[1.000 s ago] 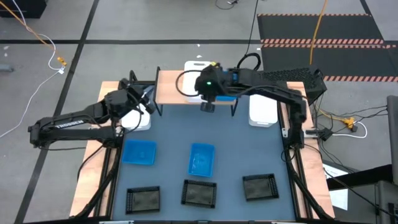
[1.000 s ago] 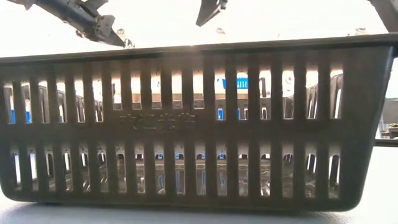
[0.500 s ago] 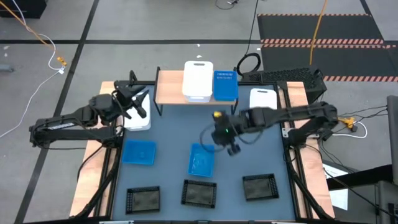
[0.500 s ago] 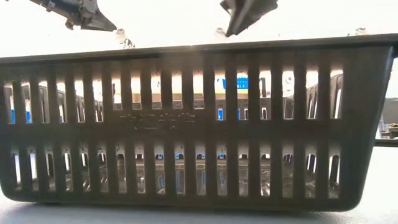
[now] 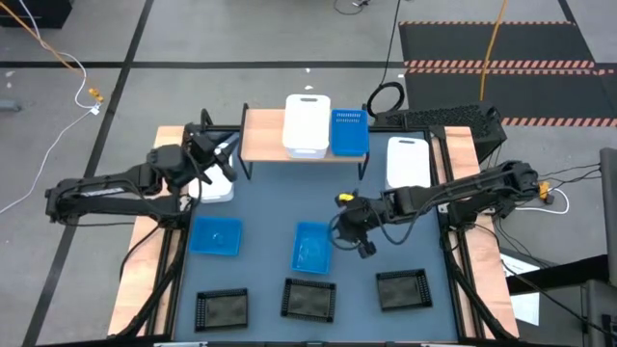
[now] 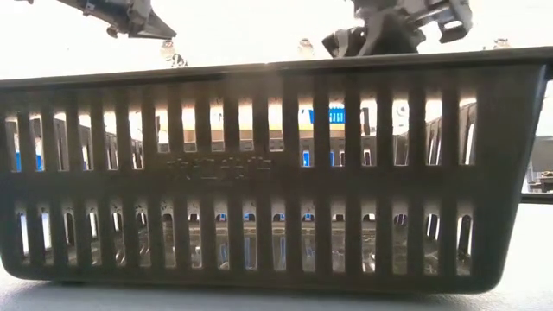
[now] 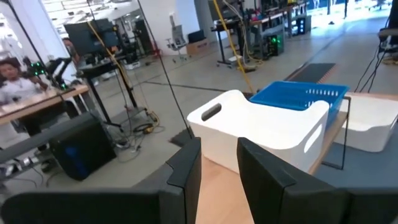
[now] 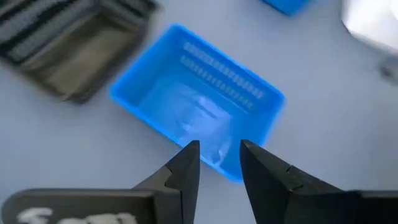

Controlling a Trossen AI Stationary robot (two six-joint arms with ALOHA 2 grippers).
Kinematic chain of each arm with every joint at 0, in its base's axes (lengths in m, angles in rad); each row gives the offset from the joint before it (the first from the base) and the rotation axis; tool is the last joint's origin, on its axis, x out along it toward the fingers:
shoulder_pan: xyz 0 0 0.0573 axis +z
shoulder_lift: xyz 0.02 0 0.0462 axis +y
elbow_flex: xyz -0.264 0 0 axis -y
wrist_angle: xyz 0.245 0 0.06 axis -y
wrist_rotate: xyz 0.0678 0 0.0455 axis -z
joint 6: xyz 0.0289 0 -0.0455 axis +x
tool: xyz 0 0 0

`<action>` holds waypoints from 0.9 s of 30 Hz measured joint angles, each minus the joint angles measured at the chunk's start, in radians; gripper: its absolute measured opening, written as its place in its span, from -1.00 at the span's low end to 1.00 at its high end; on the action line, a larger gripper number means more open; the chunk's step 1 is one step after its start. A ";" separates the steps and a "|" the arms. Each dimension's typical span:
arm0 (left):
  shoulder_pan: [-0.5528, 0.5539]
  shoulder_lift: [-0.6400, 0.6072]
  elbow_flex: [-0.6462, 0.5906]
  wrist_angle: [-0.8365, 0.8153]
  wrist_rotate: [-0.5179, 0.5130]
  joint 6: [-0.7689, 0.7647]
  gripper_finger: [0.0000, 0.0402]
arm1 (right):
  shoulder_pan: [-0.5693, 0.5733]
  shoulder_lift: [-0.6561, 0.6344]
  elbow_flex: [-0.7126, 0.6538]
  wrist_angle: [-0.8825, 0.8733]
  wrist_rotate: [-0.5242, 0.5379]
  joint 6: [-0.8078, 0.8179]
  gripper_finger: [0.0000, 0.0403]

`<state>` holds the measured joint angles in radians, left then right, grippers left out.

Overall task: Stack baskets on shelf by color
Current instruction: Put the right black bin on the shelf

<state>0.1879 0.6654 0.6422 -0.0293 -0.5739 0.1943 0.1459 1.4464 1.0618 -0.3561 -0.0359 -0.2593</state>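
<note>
Low view is almost filled by the slotted side wall of a black perforated plastic basket (image 6: pixel 259 173) at the table's near edge; from above it is the middle of three black mesh-sided baskets in a row, with one to its left (image 5: pixel 222 308) and one to its right (image 5: pixel 402 288). Behind that row, on the dark blue-grey table mat (image 5: pixel 260 207), lie two bright blue rectangular plastic baskets, one on the left (image 5: pixel 216 236) and one near the middle (image 5: pixel 312 247). The right gripper (image 5: pixel 363 245) hangs just beside the middle blue basket's right rim, and its wrist camera shows its two dark fingers (image 8: pixel 180 174) spread a little with nothing between them, pointing down at that basket's edge. Farther back, the left gripper (image 5: pixel 220 160) hovers over a white plastic basket (image 5: pixel 210 186) at the mat's left edge, fingers (image 7: pixel 186 168) slightly apart and empty. Another white basket (image 5: pixel 408 166) sits at the mat's right edge. At the back, the low light-wood shelf on thin black legs (image 5: pixel 262 140) carries a white basket with a handle slot (image 5: pixel 307 125) and, touching its right side, a third blue basket (image 5: pixel 349 133).
</note>
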 joint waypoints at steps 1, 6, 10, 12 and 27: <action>0.000 0.010 0.000 0.010 0.000 0.014 -0.47 | 0.000 -0.001 0.001 -0.001 0.032 0.044 -0.50; 0.000 0.054 0.000 0.112 0.002 0.092 -0.47 | 0.000 -0.022 0.007 0.013 0.091 0.243 -0.55; 0.001 0.068 0.000 0.192 0.183 0.160 -0.47 | -0.002 -0.030 0.006 0.004 0.087 0.446 -0.58; 0.000 0.068 0.005 0.231 0.309 0.198 -0.47 | 0.003 -0.033 0.000 0.008 0.082 0.524 -0.58; 0.017 0.082 0.059 0.350 0.423 0.304 -0.47 | 0.052 -0.078 -0.100 0.013 0.016 1.248 -0.74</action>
<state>0.2045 0.7477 0.7009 0.3208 -0.1513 0.4986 0.1978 1.3689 0.9621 -0.3436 -0.0200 0.9892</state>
